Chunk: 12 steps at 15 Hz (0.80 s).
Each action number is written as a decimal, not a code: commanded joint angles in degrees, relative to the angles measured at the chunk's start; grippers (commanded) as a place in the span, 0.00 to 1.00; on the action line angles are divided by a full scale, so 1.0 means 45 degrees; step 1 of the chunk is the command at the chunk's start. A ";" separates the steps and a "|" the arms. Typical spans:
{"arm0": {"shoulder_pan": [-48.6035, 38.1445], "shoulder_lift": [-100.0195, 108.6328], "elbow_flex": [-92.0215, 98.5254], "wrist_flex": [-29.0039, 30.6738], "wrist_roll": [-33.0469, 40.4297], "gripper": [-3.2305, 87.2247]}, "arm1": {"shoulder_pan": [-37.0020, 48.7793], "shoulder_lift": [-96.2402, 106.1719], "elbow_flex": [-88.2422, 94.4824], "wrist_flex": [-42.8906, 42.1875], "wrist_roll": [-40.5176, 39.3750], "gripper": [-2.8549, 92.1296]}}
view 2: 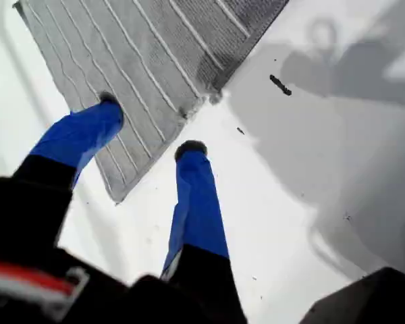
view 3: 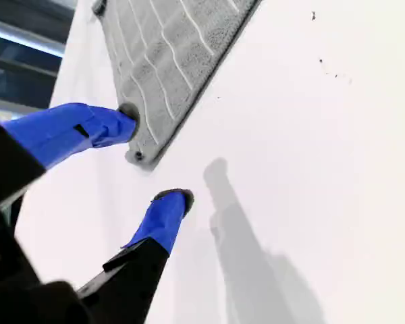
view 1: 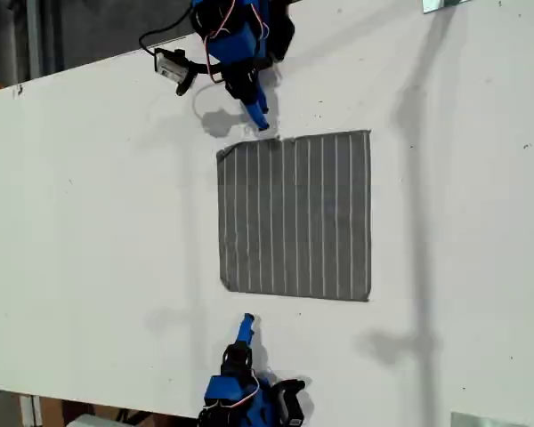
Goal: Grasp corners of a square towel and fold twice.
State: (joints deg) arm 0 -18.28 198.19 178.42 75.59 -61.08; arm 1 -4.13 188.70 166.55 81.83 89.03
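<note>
Exterior view, left to right: bare white table (view 1: 89,222), then two blue arms, one (view 1: 240,44) at the top and one (view 1: 249,391) at the bottom, both tips aimed at the towel's near side; the top one matches the first wrist view, the bottom one the second. Then the towel (view 1: 294,213), flat, unfolded, just right of centre, stripes running top to bottom. No fold made yet, so judged step: taking the two corners on the exterior view's left, (view 1: 222,151) and (view 1: 227,286). First wrist view: my first gripper (view 2: 150,125) spread wide, one finger over the cloth (view 2: 142,61), the other over bare table, hem between them, corner (view 2: 119,196) off to one side of the jaws. Second wrist view: my second gripper (view 3: 154,155) also spread, nothing held, corner tip (view 3: 138,156) sitting nearly between the fingers. To do it well: slide first gripper along the hem toward its corner, drop both low, scrape one finger under the hem, pinch only the top layer. Lift both together, keep the edge taut, carry across at right angles to the stripes. Risk: thin cloth bunching or slipping from a shallow pinch.
</note>
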 commanded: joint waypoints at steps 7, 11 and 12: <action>0.0039 0.0059 0.0059 -0.0176 0.0098 0.25 | 1.7812 0.0000 -0.0723 0.0234 -0.3086 0.17; -0.0020 0.0059 0.0059 -0.0176 0.0098 0.25 | 0.7539 0.0000 -0.0605 0.0371 0.0000 0.18; -0.0664 0.0059 0.0059 -0.0176 0.0098 0.25 | 0.5645 -0.0059 -0.0762 0.0527 0.0059 0.12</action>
State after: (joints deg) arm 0 -18.90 198.19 178.42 75.59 -61.08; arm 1 35.60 188.79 166.46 83.23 88.86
